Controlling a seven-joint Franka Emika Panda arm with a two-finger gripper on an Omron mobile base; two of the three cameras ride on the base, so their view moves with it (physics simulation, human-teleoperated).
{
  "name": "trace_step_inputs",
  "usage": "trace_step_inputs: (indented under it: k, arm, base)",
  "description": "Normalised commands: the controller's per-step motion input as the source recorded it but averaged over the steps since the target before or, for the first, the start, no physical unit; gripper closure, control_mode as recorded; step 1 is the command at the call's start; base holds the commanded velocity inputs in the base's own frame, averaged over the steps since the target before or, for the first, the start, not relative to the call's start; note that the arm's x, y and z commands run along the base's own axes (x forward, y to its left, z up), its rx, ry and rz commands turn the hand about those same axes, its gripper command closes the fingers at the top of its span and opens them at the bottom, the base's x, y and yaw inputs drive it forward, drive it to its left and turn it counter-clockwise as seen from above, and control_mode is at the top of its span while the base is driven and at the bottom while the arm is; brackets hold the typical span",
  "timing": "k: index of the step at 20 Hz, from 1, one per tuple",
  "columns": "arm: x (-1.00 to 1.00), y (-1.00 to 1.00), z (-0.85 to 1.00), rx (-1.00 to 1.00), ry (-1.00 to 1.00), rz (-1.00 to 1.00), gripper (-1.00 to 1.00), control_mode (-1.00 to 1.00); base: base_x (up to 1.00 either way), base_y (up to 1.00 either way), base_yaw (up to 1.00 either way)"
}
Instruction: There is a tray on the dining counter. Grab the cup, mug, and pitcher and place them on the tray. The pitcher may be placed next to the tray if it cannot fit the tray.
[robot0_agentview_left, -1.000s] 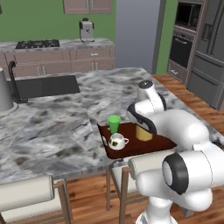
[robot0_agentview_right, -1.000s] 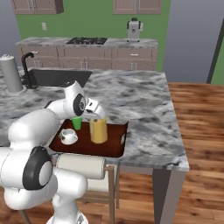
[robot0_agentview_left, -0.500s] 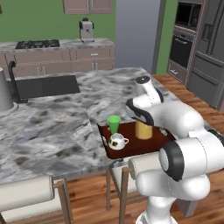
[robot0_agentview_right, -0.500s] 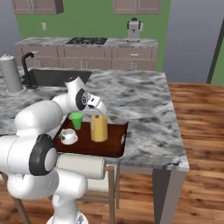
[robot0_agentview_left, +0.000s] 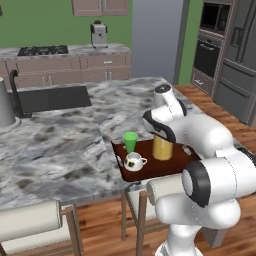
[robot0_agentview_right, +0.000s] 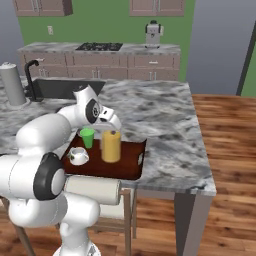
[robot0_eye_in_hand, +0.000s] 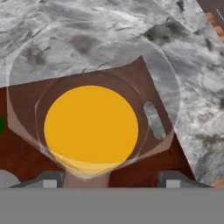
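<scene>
The pincer (robot0_eye_in_hand: 111, 181) has just spread and apparently let go of the pitcher (robot0_agentview_left: 163, 147), which stands on the tray (robot0_agentview_left: 172, 167) beside the cup (robot0_agentview_left: 130, 141) and mug (robot0_agentview_left: 134, 161); the task looks complete.

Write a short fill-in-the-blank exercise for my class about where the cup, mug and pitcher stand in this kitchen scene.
1. The bright green cup, squat white mug and yellow-orange cylindrical pitcher all stand on the dark reddish-brown ____.
2. That tray lies on the grey-and-white marbled ____.
3. The gripper is directly above the ____.

Missing words: tray; dining counter; pitcher
</scene>
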Motion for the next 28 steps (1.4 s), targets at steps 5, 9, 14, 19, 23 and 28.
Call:
trace_step_inputs:
  k: [5, 9, 14, 19, 23, 28]
  arm:
    - [-0.43, 0.0, 0.29, 0.0, 0.0, -0.08, -1.0, -1.0]
    - [-0.37, 0.0, 0.41, 0.0, -0.05, -0.07, -1.0, -1.0]
    - [-0.2, 0.0, 0.75, 0.0, -0.1, -0.07, -1.0, -1.0]
    - [-0.79, -0.06, 0.86, 0.01, -0.06, -0.01, -1.0, -1.0]
    - [-1.0, -0.19, 0.68, 0.04, -0.08, 0.05, -1.0, -1.0]
    - [-1.0, -0.18, 0.2, 0.03, -0.08, 0.12, -1.0, -1.0]
  base:
    - [0.0, 0.0, 0.0]
    - [0.0, 0.0, 0.0]
    - [0.0, 0.0, 0.0]
    - [0.0, 0.0, 0.0]
    - [0.0, 0.0, 0.0]
    - [0.0, 0.0, 0.0]
